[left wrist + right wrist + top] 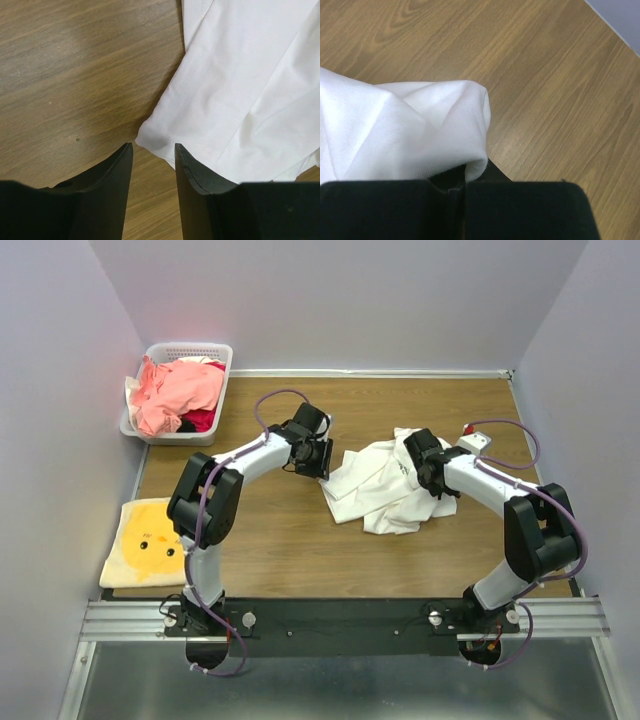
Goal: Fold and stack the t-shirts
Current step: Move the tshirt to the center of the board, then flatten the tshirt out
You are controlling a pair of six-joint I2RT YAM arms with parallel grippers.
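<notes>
A white t-shirt (385, 490) lies crumpled on the wooden table, right of centre; a little of its grey print shows. My left gripper (320, 460) is at the shirt's left edge. In the left wrist view it (154, 150) is open, low over the wood, with a corner of the shirt (240, 100) just ahead of its fingertips. My right gripper (428, 458) is at the shirt's upper right. In the right wrist view it (469, 176) is shut on a fold of the shirt (395, 130), which bulges out ahead of it. Salmon-pink (175, 390) and red (200, 420) t-shirts are heaped in the basket.
The white lattice basket (190, 348) stands at the back left corner. A yellow cloth with a face (145, 540) lies at the front left. A small white box with a red part (474, 438) sits behind the right gripper. Walls close in on both sides.
</notes>
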